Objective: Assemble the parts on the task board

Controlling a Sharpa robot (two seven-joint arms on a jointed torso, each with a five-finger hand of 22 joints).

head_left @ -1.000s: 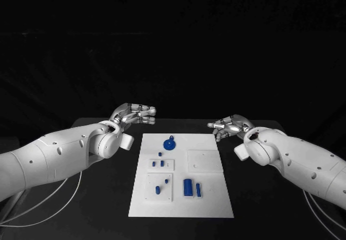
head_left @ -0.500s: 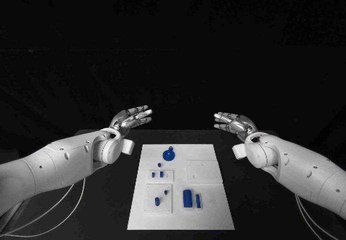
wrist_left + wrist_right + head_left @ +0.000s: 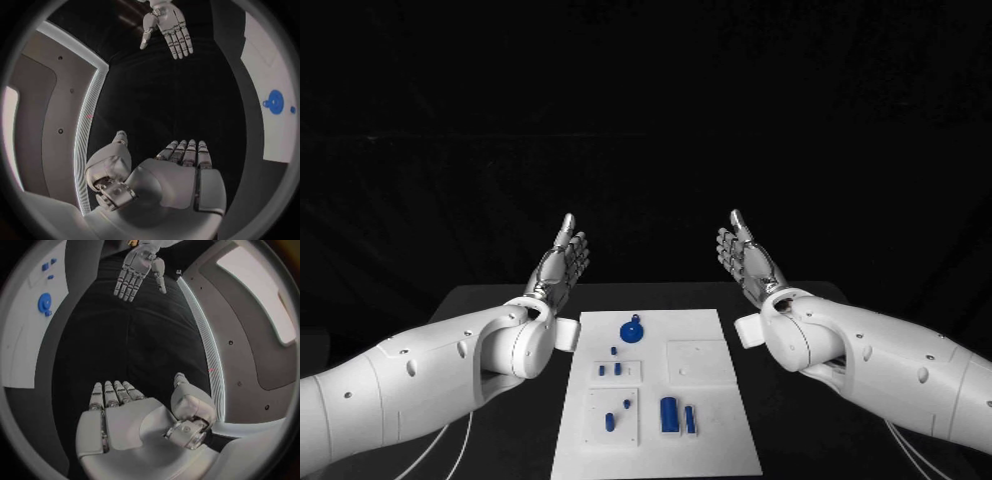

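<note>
Both hands have risen and straightened: left hand (image 3: pixel 561 265) and right hand (image 3: pixel 746 262) now stand flat, fingers extended, holding nothing, above the desk (image 3: pixel 488 300) beyond the task board (image 3: pixel 707 400) with its blue parts (image 3: pixel 671 414).

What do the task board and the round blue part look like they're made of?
Task board: probably rigid plastic, matte white; flat, even surface without glare, shallow raised square panels. Round blue part: likely moulded or printed plastic, solid uniform blue, no metallic shine. Neither can be confirmed by look alone.

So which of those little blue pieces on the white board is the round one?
The round blue part at the far end of the task board, nearest the raised hands. It is a disc with a small tab; the others are slim pegs and bars.
</note>
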